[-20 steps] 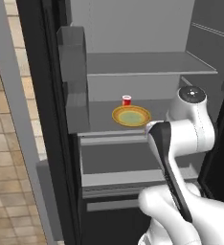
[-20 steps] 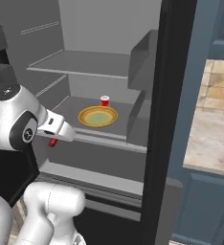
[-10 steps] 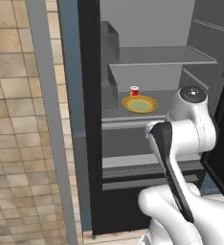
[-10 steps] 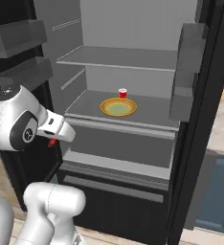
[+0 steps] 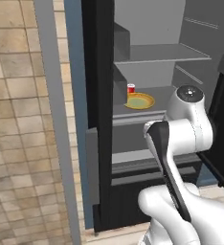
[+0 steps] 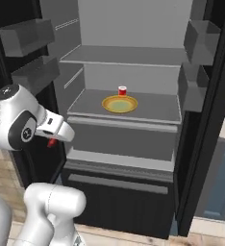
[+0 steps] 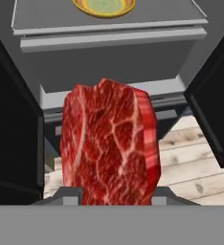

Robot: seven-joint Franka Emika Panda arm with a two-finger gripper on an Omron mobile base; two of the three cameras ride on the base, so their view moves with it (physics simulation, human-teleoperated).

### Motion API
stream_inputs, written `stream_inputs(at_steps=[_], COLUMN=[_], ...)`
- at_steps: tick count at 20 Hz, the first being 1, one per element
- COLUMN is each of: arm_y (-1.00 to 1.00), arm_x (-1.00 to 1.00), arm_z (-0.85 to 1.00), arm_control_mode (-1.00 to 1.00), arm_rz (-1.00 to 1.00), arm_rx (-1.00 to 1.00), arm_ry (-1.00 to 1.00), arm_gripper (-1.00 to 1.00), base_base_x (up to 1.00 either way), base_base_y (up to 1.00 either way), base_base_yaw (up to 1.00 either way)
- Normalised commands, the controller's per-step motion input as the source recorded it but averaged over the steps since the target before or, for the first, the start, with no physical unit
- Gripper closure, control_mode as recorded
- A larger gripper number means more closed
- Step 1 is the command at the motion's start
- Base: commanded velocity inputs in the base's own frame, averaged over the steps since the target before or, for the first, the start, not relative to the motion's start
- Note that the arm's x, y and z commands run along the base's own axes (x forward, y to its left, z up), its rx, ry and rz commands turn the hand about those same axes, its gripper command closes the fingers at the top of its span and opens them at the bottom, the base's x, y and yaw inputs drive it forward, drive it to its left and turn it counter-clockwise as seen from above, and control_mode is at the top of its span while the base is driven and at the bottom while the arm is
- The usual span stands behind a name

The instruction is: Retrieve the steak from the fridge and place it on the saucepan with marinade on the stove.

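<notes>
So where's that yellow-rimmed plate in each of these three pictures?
Left base view: the plate sits on the fridge shelf, upper middle, just right of the dark door edge.
Right base view: the plate lies at the centre, on the same shelf.
Hand view: only its near rim peeks in at the top edge, above the steak.
Shared landmark: the small red cup just behind the plate, seen from both base cameras.

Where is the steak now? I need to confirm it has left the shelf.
The steak stands upright in the gripper in the hand view, outside the fridge, below the shelf holding the yellow plate.
</notes>
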Motion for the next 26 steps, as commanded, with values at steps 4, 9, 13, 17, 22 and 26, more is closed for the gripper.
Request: stream_inputs(at_steps=[4, 9, 13, 17, 22, 26], arm_y=[0.00, 0.00, 0.00, 0.00, 0.00, 0.00], arm_x=[0.00, 0.00, 0.00, 0.00, 0.00, 0.00], arm_z=[0.00, 0.00, 0.00, 0.00, 0.00, 0.00], arm_control_mode=[1.00, 1.00, 1.00, 1.00, 1.00, 1.00], arm_rz=[0.00, 0.00, 0.00, 0.00, 0.00, 0.00], arm_rx=[0.00, 0.00, 0.00, 0.00, 0.00, 0.00], arm_ry=[0.00, 0.00, 0.00, 0.00, 0.00, 0.00], arm_gripper=[1.00, 1.00, 1.00, 1.00, 1.00, 1.00], base_base_x=[-0.61, -0.58, -0.48, -0.51, -0.44, -0.46], base_base_y=[0.01, 0.24, 0.17, 0.07, 0.00, 0.00], base_base_yaw=[-0.36, -0.49, -0.54, -0.52, -0.47, -0.44])
